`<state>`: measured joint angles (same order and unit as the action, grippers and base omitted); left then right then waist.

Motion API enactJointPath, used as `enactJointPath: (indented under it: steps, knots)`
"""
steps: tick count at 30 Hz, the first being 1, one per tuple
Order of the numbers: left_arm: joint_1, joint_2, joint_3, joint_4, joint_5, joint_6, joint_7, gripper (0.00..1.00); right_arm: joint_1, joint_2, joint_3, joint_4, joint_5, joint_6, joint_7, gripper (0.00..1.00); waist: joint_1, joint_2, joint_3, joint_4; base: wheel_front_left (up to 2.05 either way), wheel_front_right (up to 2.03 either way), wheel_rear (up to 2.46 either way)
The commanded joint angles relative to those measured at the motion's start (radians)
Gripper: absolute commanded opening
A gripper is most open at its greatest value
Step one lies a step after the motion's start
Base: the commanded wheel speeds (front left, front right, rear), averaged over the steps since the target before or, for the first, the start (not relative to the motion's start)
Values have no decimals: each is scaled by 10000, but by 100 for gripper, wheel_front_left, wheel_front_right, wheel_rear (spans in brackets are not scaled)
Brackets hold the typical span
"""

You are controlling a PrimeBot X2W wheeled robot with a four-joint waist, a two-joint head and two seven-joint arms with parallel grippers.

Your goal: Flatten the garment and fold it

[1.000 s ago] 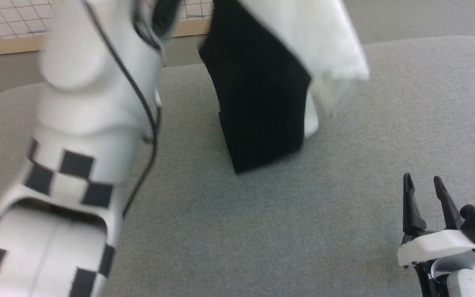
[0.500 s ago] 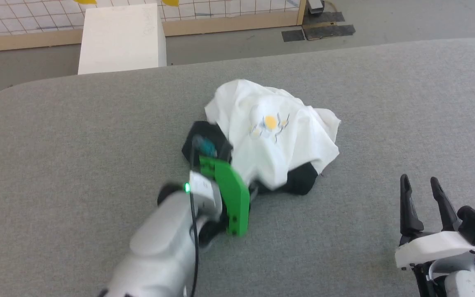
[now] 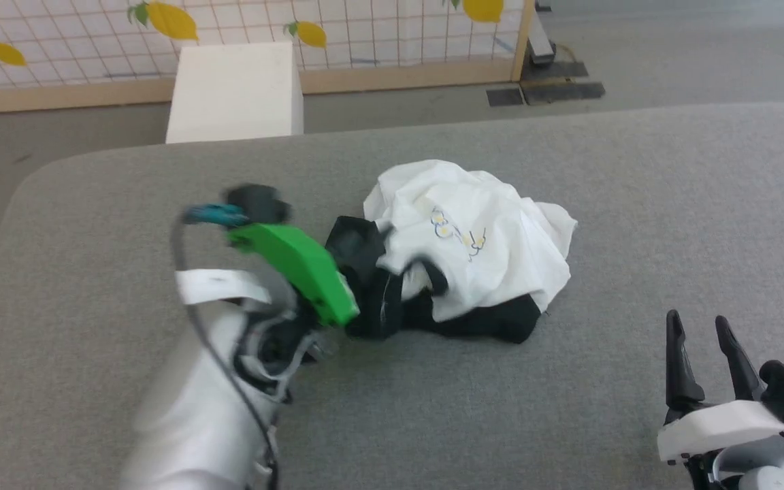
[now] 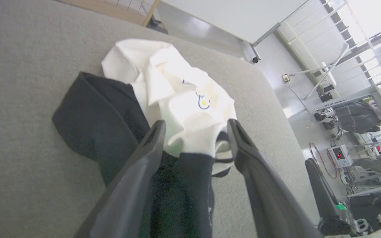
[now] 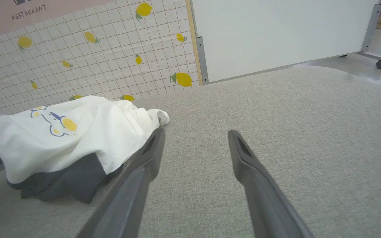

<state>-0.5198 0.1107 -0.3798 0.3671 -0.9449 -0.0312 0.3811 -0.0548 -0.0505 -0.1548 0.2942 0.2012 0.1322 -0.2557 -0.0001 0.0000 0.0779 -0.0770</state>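
Grey cloth covers the table [image 3: 126, 204], and the garment [image 3: 474, 231] lies crumpled near its middle, the white body on top with the small print facing up, the black parts underneath and at the left side. The left gripper [image 4: 195, 125] is at the left edge of the heap, its two fingers spread apart and closed on nothing. Black cloth lies between and under them, with the white part just beyond the tips. The right gripper [image 3: 695, 320] rests well apart from the garment, near the right front of the table, its fingers also spread. The heap is a bit longer from left to right; where the collar points, I cannot tell.
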Motion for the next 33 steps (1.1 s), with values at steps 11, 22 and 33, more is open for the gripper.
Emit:
enactJointPath:
  steps: [11,22,33]
  knots:
    - [1676,1857,1841,-2619,1680,763,-3473,100,317,3,121,-25,211,-15,-60,100,1,0,-788,748,0,0,0]
    - [3919,1791,1854,-2698,4247,1012,-6403,100,189,3,537,125,90,-15,1027,100,1,0,-748,924,0,0,0]
    - [5273,284,3016,-3567,5538,445,-6426,100,-1412,3,1441,26,-818,-15,6156,100,1,0,-240,1050,0,0,0]
